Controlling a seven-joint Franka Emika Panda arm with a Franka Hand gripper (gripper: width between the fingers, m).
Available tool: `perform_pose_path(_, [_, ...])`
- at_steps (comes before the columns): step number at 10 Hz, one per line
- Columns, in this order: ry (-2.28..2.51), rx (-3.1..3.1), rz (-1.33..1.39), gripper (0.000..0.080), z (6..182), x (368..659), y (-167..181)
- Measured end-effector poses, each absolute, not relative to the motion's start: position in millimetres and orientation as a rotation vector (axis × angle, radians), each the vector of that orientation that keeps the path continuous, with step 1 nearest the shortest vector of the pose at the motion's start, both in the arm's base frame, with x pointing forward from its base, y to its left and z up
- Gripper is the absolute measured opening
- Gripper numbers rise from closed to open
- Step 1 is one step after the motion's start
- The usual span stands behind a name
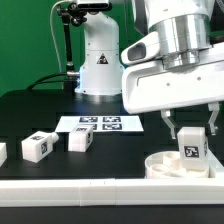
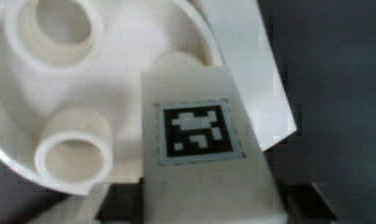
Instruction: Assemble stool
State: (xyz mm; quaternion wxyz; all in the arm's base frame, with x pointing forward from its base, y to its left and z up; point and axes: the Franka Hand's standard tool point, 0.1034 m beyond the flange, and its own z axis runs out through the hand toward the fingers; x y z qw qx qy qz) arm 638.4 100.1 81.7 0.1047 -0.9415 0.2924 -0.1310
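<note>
**A:** Quick one. What's the claw doing?

**B:** The gripper (image 1: 191, 138) is clamped on a leg (image 1: 192, 152), with a finger on each side and the tag face pointing at the camera.

**A:** Where's the leg relative to it?

**B:** Straight below, between the fingers, with its long axis upright. It stands in a socket of the seat (image 1: 160, 166), which sits near the front on the exterior view's right, against the border rail (image 1: 90, 190).

**A:** Is it seated yet?

**B:** Can't tell whether the leg's foot is fully screwed into the seat. In the wrist view the leg (image 2: 199, 130) fills the middle. One round socket (image 2: 75, 155) shows just beside it, not under it, and a second socket (image 2: 69, 30) is further off along the seat.

**A:** So what does the next move hinge on?

**B:** My guess is turning the leg where it stands, to screw it into the socket under it.

**A:** Anything else around?

**B:** Three loose pieces (image 1: 38, 146) (image 1: 80, 140) lie on the exterior view's left. The marker board (image 1: 100, 124) lies further back.
</note>
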Motion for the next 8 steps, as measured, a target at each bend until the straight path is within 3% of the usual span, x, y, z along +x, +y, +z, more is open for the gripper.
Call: perform_pose_path(8, [1.576, -2.354, -0.263, 0.0348, 81.8, 636.1, 97.4])
